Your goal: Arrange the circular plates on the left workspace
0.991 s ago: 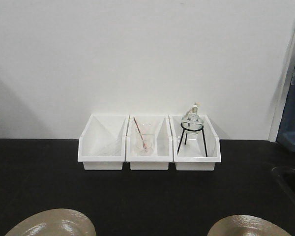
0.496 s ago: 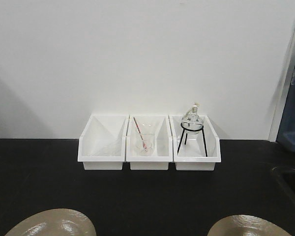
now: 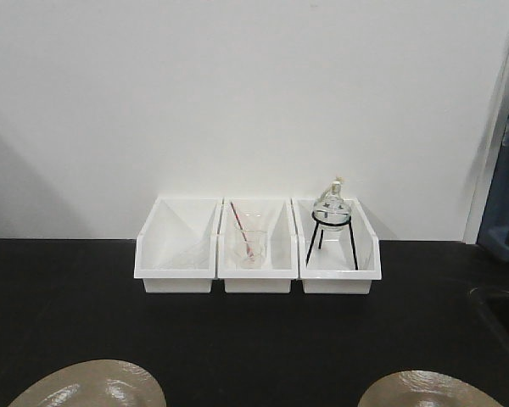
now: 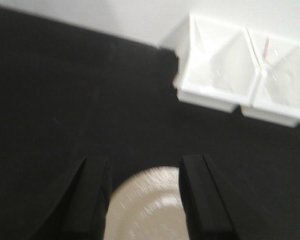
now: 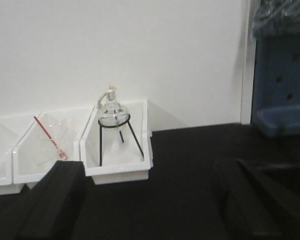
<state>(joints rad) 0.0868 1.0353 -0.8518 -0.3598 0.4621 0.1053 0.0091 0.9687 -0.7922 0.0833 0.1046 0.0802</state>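
Approach step: my left pincer (image 4: 144,167), spread wide and empty, hovered short of the near rim of the left circular plate (image 4: 146,212), a glossy beige-tan disc flat on the black desk (image 4: 50,100), so I judged the next move an approach to pinch that rim; my right pincer (image 5: 147,167) likewise gaped wide.

Three white bins (image 3: 256,282) line the wall (image 3: 237,102) on my screen.
Right bin: round flask (image 3: 332,208) on a black tripod (image 3: 332,227); middle: beaker (image 3: 253,248) with red rod (image 3: 240,225).
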